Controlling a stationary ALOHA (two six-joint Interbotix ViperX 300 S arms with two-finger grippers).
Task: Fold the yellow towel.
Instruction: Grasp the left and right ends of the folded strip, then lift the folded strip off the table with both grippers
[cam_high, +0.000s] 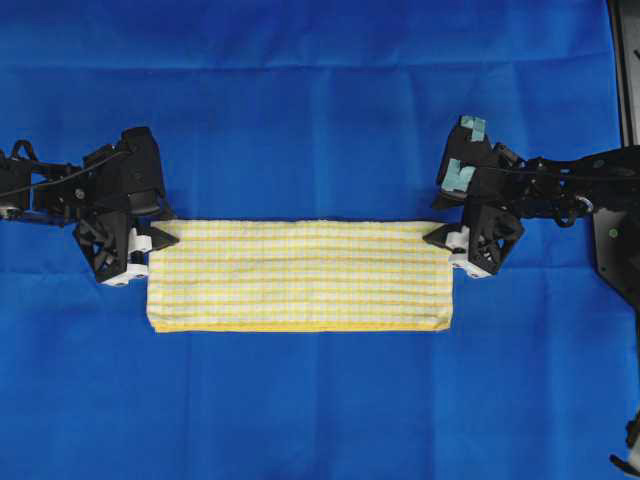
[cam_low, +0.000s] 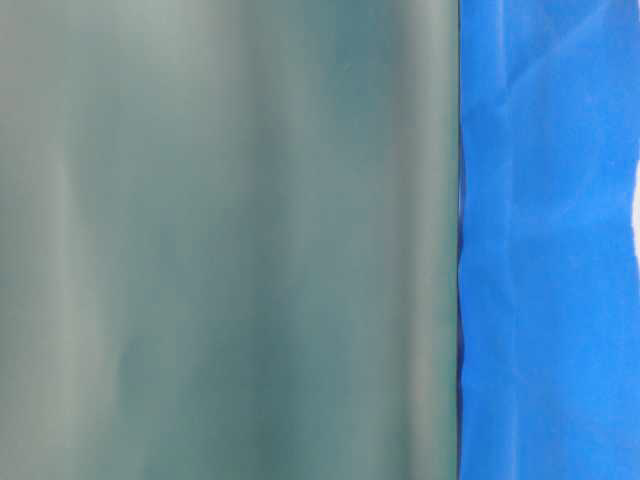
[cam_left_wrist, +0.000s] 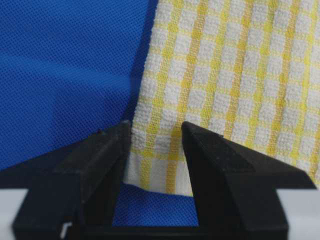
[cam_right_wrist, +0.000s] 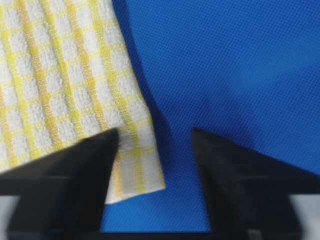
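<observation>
The yellow towel (cam_high: 300, 275) lies flat on the blue cloth as a long folded strip, its doubled yellow hem along the near edge. My left gripper (cam_high: 165, 238) stands at its far-left corner. In the left wrist view that gripper (cam_left_wrist: 154, 131) is open, its jaws drawn in on both sides of the towel corner (cam_left_wrist: 165, 160), which still lies flat between them. My right gripper (cam_high: 437, 236) is at the far-right corner. In the right wrist view it (cam_right_wrist: 156, 134) is open, with the towel corner (cam_right_wrist: 135, 165) against one finger and bare blue cloth between it and the other finger.
A large plain blue cloth (cam_high: 300, 100) covers the whole table around the towel. A black frame post (cam_high: 625, 70) stands at the right edge. The table-level view shows only a blurred grey-green surface (cam_low: 220, 240) and a strip of blue cloth (cam_low: 550, 250).
</observation>
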